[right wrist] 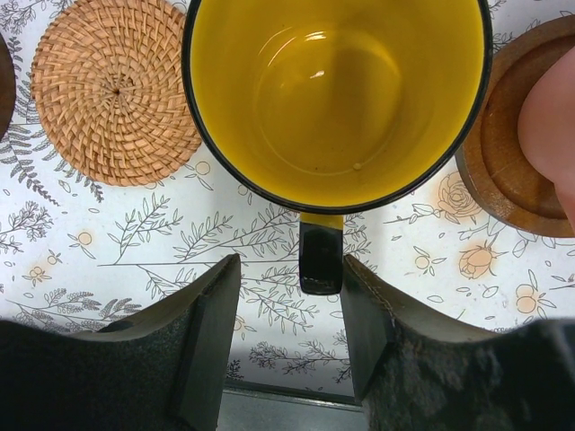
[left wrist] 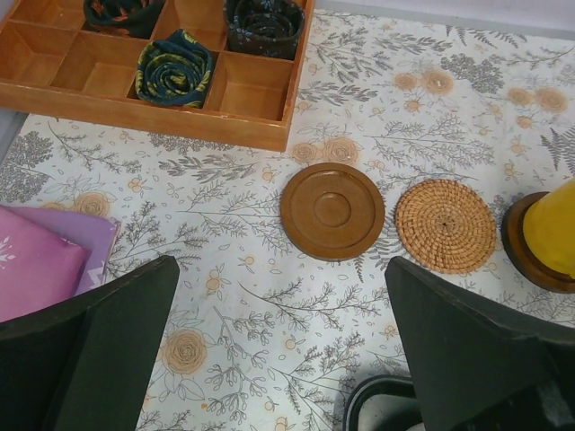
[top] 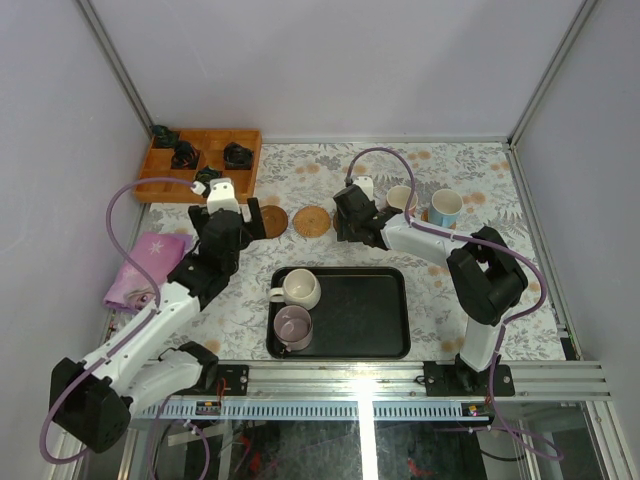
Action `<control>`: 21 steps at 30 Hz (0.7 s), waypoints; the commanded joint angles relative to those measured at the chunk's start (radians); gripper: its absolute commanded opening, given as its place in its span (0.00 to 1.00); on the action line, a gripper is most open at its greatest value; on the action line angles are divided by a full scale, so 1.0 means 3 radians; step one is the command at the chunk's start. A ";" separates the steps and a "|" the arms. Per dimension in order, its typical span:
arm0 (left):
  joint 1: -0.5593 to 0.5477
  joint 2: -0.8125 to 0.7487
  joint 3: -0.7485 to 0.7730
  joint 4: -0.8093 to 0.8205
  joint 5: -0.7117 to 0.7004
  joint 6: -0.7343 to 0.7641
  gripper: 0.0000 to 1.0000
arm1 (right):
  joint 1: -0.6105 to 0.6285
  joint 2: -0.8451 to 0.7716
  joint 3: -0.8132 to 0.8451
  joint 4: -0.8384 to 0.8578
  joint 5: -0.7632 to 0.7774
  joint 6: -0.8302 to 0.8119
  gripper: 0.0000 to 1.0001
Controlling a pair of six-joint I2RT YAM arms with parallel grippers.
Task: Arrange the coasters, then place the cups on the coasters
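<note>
Top view: the right pincer (top: pixel 354 213) hangs over the coaster row on the far bench (top: pixel 330 170). Two cups (top: pixel 298 288) wait on the black tray (top: pixel 355 312).

Left wrist view: the left pincer (left wrist: pixel 280 269) gapes wide and empty near a dark coaster (left wrist: pixel 331 211). The yellow cup (left wrist: pixel 554 229) stands upright on another coaster (left wrist: pixel 526 259).

Right wrist view: the right pincer's half-spread jaws straddle the cup's handle (right wrist: pixel 321 256) without clamping. The handle points at the wrist, mouth up. Backing out straight along the handle's line should avoid snagging it.

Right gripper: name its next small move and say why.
Probably draw the right gripper back. The yellow cup already stands on a coaster, and the open fingers only straddle the handle, with a gap showing.
</note>
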 commanded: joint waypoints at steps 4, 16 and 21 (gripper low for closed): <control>0.0007 -0.0107 -0.0066 0.0183 0.0014 0.0036 1.00 | 0.0030 -0.0045 0.0130 0.0005 0.0019 0.0018 0.55; 0.0009 -0.0022 -0.0051 0.0174 0.0450 0.0357 1.00 | 0.0030 -0.0242 -0.0020 -0.0028 0.0162 0.0062 0.58; 0.0008 -0.0124 -0.0059 0.0133 0.0527 0.0593 1.00 | 0.0032 -0.0425 -0.0093 -0.0130 0.0173 0.0057 0.65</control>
